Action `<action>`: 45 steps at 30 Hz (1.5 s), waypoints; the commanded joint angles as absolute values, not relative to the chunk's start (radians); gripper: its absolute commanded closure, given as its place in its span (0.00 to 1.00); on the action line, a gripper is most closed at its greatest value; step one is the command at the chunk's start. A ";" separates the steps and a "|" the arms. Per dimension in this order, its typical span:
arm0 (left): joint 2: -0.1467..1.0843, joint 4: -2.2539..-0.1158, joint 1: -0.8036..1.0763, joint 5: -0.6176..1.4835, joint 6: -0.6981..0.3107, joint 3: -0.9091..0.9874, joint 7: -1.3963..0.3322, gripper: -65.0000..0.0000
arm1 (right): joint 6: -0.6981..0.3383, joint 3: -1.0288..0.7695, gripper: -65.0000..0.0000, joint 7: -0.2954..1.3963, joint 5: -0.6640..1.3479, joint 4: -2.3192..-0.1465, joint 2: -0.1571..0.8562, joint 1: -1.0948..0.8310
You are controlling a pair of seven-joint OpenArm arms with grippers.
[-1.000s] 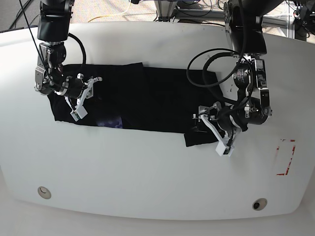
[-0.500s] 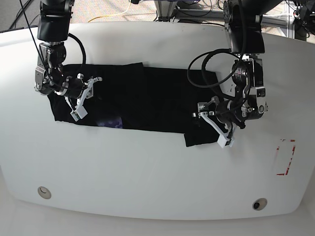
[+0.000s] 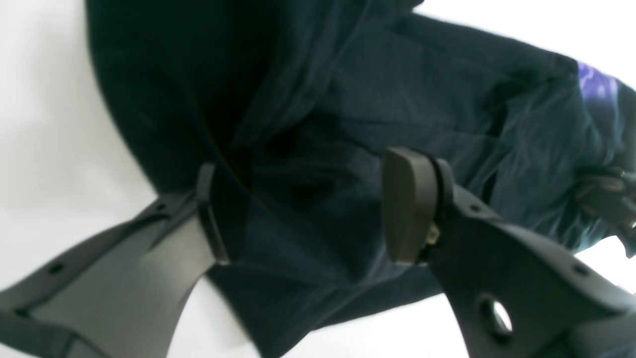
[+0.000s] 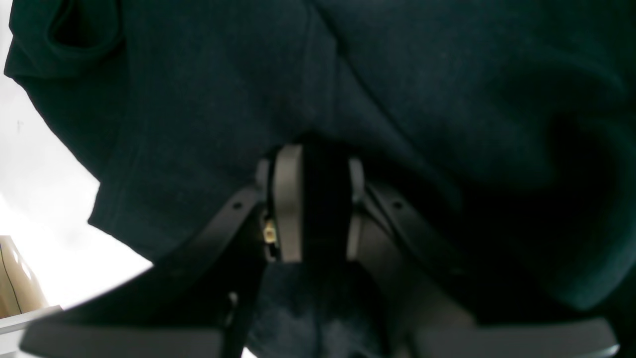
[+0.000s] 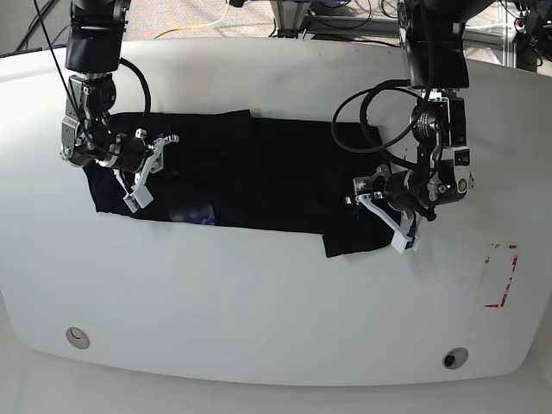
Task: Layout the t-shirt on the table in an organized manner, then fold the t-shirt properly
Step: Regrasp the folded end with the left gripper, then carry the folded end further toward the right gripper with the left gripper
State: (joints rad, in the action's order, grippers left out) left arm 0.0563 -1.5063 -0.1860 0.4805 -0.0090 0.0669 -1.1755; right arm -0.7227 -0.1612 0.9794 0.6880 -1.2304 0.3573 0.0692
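**Desk:** Start with the big things. What am I looking at?

**Me:** The big glossy white tabletop with rounded corners (image 5: 259, 302) fills the base view. Across its upper middle lies the large black cloth t-shirt (image 5: 276, 172), stretched into a long band. A loose flap (image 5: 349, 241) hangs out of line at the lower edge near my left arm. My guess is that flap is why the arm is there: it has to be tucked or pulled square before any fold will sit clean.

**Desk:** Anything else on the surface?

**Me:** A red-outlined rectangle mark (image 5: 502, 276) near the edge, well apart from the cloth, and two small round metal fittings (image 5: 78, 336) along the near side. A faint purple print (image 5: 194, 214) shows on the shirt's lower edge.

**Desk:** Grippers?

**Me:** Right gripper (image 4: 313, 204) has its pads nearly pressed together, with dark cloth running between them. I read that as a pinch on the t-shirt's end, likely anchoring it so the band holds taut. Left gripper (image 3: 303, 209) has its fingers spread wide, black fabric lying under and between them, neither pad visibly biting it. It holds nothing as far as I can see.

**Desk:** Stage?

**Me:** I judge we are tidying the layout; the proper fold is not yet done. Risk: closing the left claw on several layers would drag the band askew.
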 commanded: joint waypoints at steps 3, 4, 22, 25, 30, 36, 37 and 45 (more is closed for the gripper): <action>0.059 -1.474 -0.217 0.493 -0.013 0.064 -1.147 0.40 | -0.698 -0.150 0.80 1.064 0.599 -1.219 0.351 0.059; 0.058 -1.468 -0.217 0.493 -0.013 0.064 -1.145 0.40 | -0.698 -0.150 0.80 1.064 0.599 -1.219 0.351 0.059; 0.053 -1.379 -0.239 0.495 -0.015 0.062 -1.109 0.74 | -0.698 -0.150 0.80 1.064 0.599 -1.219 0.351 0.059; 0.053 -1.380 -0.239 0.498 -0.028 0.062 -1.109 0.90 | -0.698 -0.150 0.80 1.064 0.599 -1.219 0.351 0.059; 0.053 -1.422 -0.231 0.496 -0.113 0.062 -1.109 0.93 | -0.698 -0.150 0.80 1.064 0.599 -1.219 0.351 0.067; 0.062 -1.540 -0.199 0.493 -0.137 -0.004 -1.113 0.94 | -0.698 -0.150 0.80 1.064 0.599 -1.218 0.351 0.073; 0.067 -1.547 -0.196 0.493 -0.137 -0.012 -1.113 0.94 | -0.698 -0.150 0.80 1.064 0.599 -1.218 0.351 0.073; 0.107 -1.577 -0.171 0.493 -0.220 -0.081 -1.115 0.94 | -0.698 -0.150 0.80 1.064 0.596 -1.218 0.351 0.073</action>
